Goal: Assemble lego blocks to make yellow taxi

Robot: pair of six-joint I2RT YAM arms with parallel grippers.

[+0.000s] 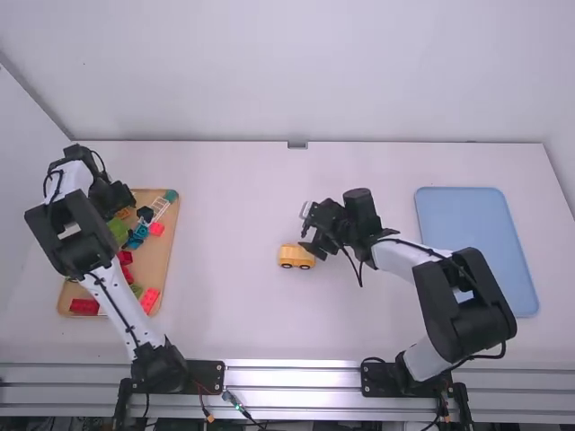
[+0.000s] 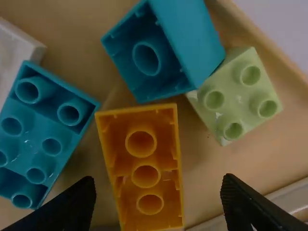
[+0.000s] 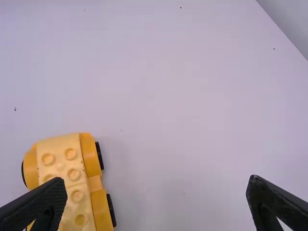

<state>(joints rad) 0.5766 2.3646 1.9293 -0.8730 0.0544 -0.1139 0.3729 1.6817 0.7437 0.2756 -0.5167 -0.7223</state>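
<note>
Fingers first: the pair on my left gripper [image 1: 112, 197] stands wide apart over the wooden tray [image 1: 169, 260], holding nothing. Through its wrist camera I see an orange block [image 2: 168, 211] in the space between the fingertips, hollow side up. Just beside that lies a blue block [image 2: 192, 38], also showing a hollow side, with a pale green block [image 2: 240, 98] close against it. A second blue block [image 2: 60, 127] and the end of a white piece [image 2: 14, 53] are near too, and the high view gives me a red block [image 1: 84, 307] at the tray's near end. My right gripper [image 1: 307, 232] is also spread wide and empty, out over the middle of the table [image 1: 243, 215]. The yellow car [image 3: 74, 159], dark wheels and a row of bumps along its top, sits on the table by it (one finger overlaps the car in the wrist view, though I can't tell whether they touch). Over to the right lies a blue tray [image 1: 476, 251].
</note>
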